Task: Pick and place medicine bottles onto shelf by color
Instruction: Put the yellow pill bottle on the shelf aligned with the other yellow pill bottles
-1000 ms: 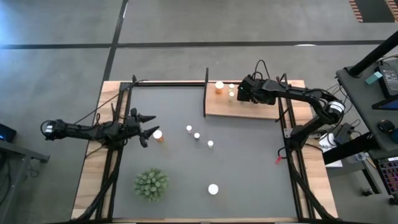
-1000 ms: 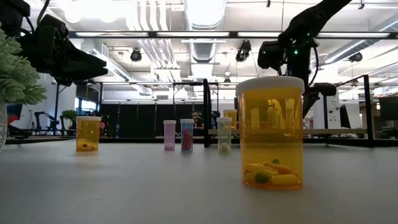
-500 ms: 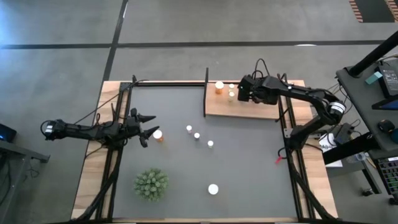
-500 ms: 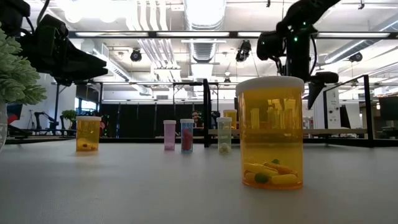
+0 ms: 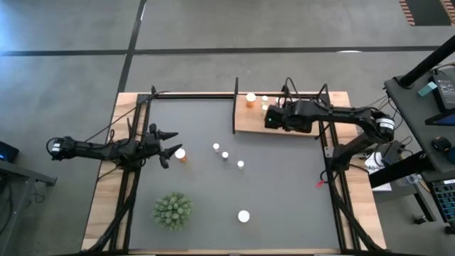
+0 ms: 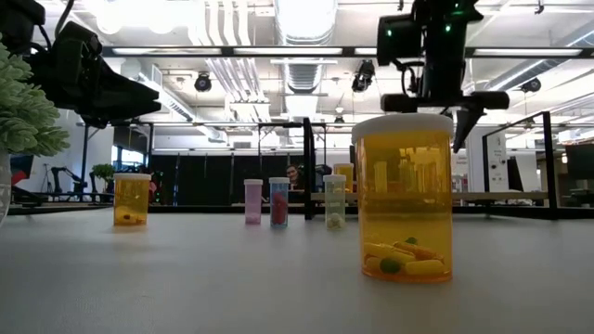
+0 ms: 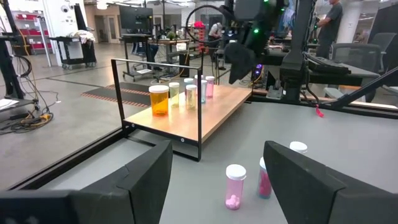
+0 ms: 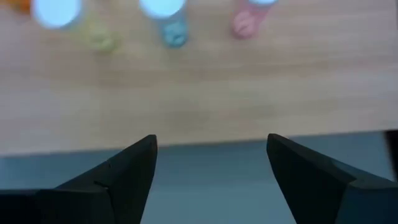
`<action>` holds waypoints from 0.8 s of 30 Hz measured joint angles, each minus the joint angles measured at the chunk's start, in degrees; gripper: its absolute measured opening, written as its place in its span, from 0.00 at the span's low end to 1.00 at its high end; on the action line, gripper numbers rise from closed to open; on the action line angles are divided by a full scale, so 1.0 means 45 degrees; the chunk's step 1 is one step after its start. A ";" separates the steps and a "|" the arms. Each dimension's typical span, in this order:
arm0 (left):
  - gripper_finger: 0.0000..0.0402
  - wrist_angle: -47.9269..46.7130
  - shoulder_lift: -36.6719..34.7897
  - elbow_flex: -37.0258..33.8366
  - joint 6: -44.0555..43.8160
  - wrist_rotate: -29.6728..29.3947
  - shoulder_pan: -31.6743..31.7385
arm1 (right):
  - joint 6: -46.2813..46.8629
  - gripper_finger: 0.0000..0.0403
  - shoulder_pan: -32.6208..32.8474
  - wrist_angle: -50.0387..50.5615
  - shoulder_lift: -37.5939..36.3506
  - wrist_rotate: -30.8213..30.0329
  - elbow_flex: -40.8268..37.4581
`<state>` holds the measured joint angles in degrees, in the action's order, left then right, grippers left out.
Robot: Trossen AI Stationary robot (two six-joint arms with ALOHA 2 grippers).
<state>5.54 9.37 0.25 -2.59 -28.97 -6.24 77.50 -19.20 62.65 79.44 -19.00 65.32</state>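
The light-wood shelf (image 5: 284, 125) stands at the mat's far right. On its far part stand an orange bottle (image 5: 250, 99) and several small bottles (image 5: 264, 104), which the left wrist view (image 7: 186, 94) also shows. My right gripper (image 5: 273, 119) hangs open and empty above the shelf board (image 8: 205, 93), fingers pointing down, on the near side of those bottles. My left gripper (image 5: 169, 144) is open and empty at the mat's left, with an orange bottle (image 5: 180, 153) upright just to its right. Three small bottles (image 5: 225, 154) and a large orange one (image 5: 244, 215) stand upright on the mat.
A green spiky plant (image 5: 173, 210) stands at the mat's near left. The shelf's black frame posts (image 5: 235, 103) rise at its left side and corners. The dark grey mat (image 5: 284, 192) lies open between the bottles and the near right.
My right gripper has drawn back from the bottles on the shelf toward the table's near edge and a little leftward, and has tipped so that its fingers point down at the board.
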 joint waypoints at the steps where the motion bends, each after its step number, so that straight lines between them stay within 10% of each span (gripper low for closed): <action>1: 0.59 0.0000 0.0000 0.0000 0.0000 0.0000 0.0000 | 0.0229 0.72 0.0263 -0.0124 -0.0004 -0.0006 0.0009; 24: 0.59 -0.0005 0.0000 0.0000 -0.0003 0.0000 -0.0003 | 0.0550 0.70 0.5441 -0.2157 0.4334 0.0228 0.3550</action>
<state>5.52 9.37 0.25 -2.61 -28.97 -6.25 79.97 5.29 52.94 98.94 -17.98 81.29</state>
